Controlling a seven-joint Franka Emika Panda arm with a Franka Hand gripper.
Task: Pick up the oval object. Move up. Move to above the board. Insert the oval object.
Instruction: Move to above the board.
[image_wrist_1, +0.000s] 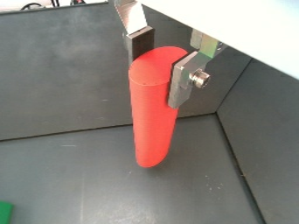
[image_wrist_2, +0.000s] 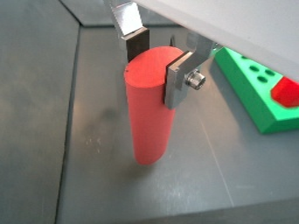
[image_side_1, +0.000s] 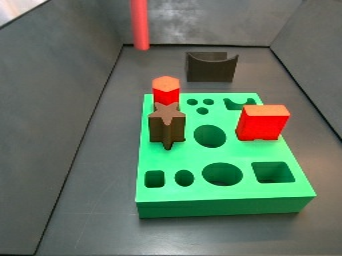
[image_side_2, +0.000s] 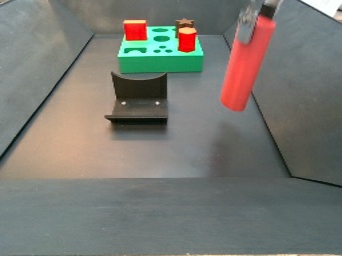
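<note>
Gripper (image_wrist_1: 163, 63) clamps the oval object (image_wrist_1: 152, 112)

Rod upright between both fingers (image_wrist_1: 186, 80), above the grey floor (image_wrist_1: 59, 175).

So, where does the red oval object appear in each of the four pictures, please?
Wrist view: oval object, centre, in the gripper.
Wrist view: centre, board beside it.
Side view: upper edge, behind the board.
Side view: right of centre, off the floor.
Shared landmark: the board.

The gripper (image_wrist_1: 162, 59) points straight down, raised above the floor; its two flat silver fingers (image_wrist_2: 177, 80) are clamped on the top of the oval object (image_wrist_1: 152, 109), held upright.
</note>
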